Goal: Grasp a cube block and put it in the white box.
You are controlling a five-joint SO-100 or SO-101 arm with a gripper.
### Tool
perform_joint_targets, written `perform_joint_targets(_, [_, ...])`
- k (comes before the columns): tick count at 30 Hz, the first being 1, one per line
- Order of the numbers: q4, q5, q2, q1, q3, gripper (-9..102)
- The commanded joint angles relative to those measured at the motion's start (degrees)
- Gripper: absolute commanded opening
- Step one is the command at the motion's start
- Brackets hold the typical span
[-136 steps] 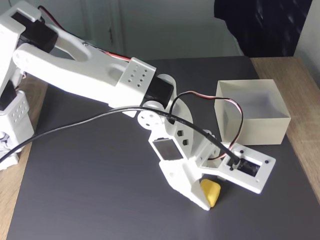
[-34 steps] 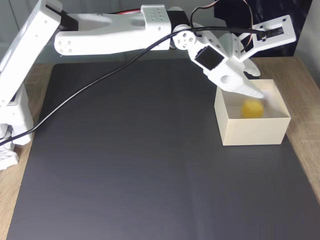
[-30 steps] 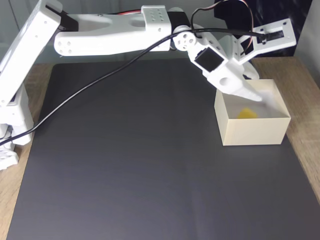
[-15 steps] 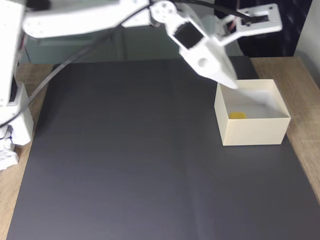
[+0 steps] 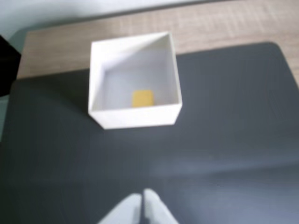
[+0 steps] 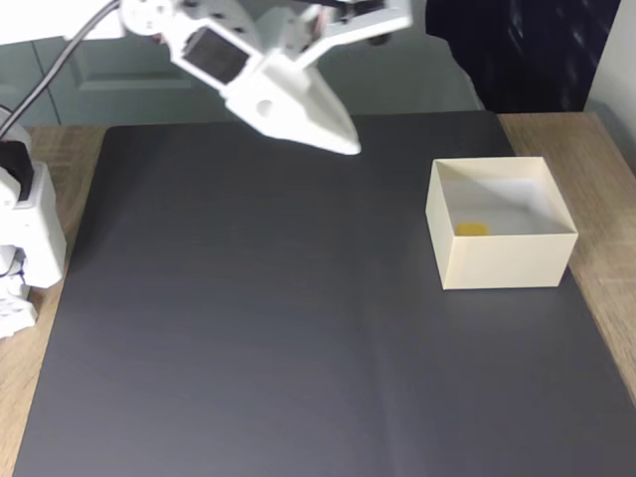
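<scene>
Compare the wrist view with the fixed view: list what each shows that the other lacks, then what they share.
Wrist view alone: the small yellow cube block's whole square top face on the floor of the cream-white square open box.
Fixed view alone: the white arm base at the left edge.
Both: the box, the black mat under it, the wooden tabletop, and the claw, its fingertips together.

I am holding my white plastic two-finger gripper (image 6: 343,142) raised up in the air near the top of the fixed view, its pointed tip slanting down toward that view's right. My two pale fingertips (image 5: 132,205) are pressing together at the bottom edge of the wrist view, with nothing between them. My white arm base (image 6: 28,234) is standing at the fixed view's left edge.
</scene>
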Motion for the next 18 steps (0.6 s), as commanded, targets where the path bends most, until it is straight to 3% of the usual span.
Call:
perform_joint_targets(1, [-1.14, -0.18, 8.00, -0.26, 5.27, 0])
perform_joint_targets(18, [-4.75, -1.93, 43.07, -0.79, 37.97, 0])
